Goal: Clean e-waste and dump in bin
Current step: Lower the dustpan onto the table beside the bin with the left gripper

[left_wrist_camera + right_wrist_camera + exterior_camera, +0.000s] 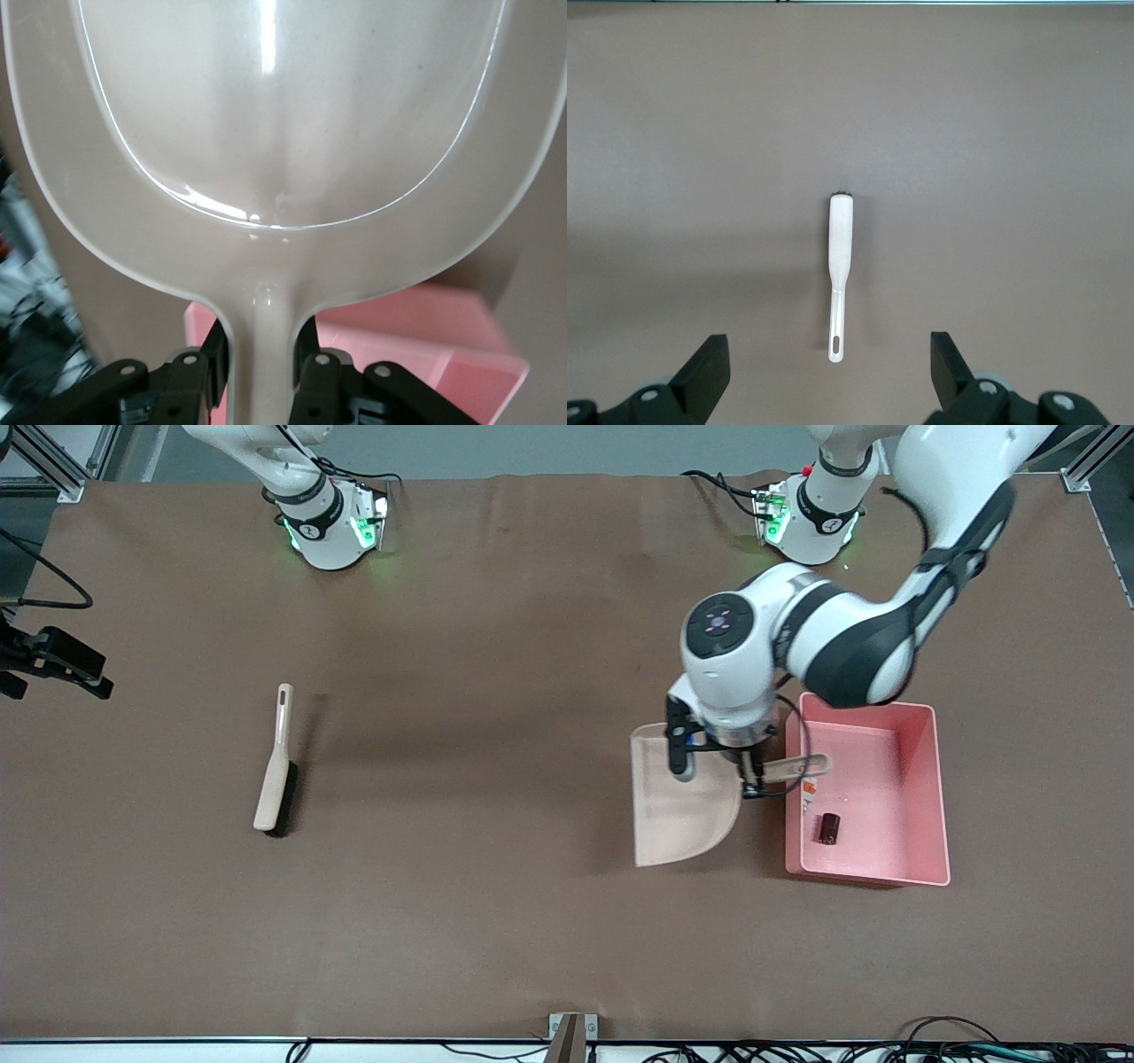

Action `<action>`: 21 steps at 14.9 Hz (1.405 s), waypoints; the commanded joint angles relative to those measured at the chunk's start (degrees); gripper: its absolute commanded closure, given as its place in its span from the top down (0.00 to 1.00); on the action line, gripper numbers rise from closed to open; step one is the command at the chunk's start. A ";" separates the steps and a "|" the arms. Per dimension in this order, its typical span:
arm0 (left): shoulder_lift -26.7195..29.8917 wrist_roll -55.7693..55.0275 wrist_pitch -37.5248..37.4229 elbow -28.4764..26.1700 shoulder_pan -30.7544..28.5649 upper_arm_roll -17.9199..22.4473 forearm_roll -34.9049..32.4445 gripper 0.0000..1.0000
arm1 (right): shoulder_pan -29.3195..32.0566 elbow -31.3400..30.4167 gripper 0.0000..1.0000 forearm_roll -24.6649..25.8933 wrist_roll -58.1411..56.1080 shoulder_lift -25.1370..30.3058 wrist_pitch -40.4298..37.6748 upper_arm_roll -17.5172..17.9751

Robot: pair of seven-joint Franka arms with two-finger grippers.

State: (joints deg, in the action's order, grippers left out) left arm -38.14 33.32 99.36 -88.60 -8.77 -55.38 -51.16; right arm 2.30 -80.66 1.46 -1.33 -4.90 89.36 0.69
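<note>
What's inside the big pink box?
Inside the pink rectangular plastic tub lies a small dark brown-black block. A white piece with orange peeks out, mostly covered by the beige plastic dustpan handle, held by the left gripper.

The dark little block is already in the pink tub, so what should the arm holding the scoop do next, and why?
Probably lower the beige plastic dustpan to the table and let go. The left gripper is shut on its handle beside the pink rectangular plastic bin, the pan looks empty, and the dark brown-black block already lies in the bin. The right gripper waits open above the beige brush.
</note>
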 commanded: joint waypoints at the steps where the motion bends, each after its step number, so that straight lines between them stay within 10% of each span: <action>1: -5.52 -3.43 -0.31 2.56 1.91 0.01 0.63 0.00 | -3.35 -1.17 1.00 -0.14 0.89 1.12 0.21 -3.14; 21: -9.67 -4.67 10.33 -4.39 8.16 7.13 -4.03 0.02 | -3.44 -15.41 1.00 -0.76 0.63 11.14 7.41 -3.94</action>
State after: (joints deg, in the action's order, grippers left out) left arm -48.86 29.19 109.28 -90.85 -0.33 -48.31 -54.51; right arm -1.58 -94.37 1.25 -1.18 4.73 95.94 -3.81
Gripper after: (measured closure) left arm 0.665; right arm 0.000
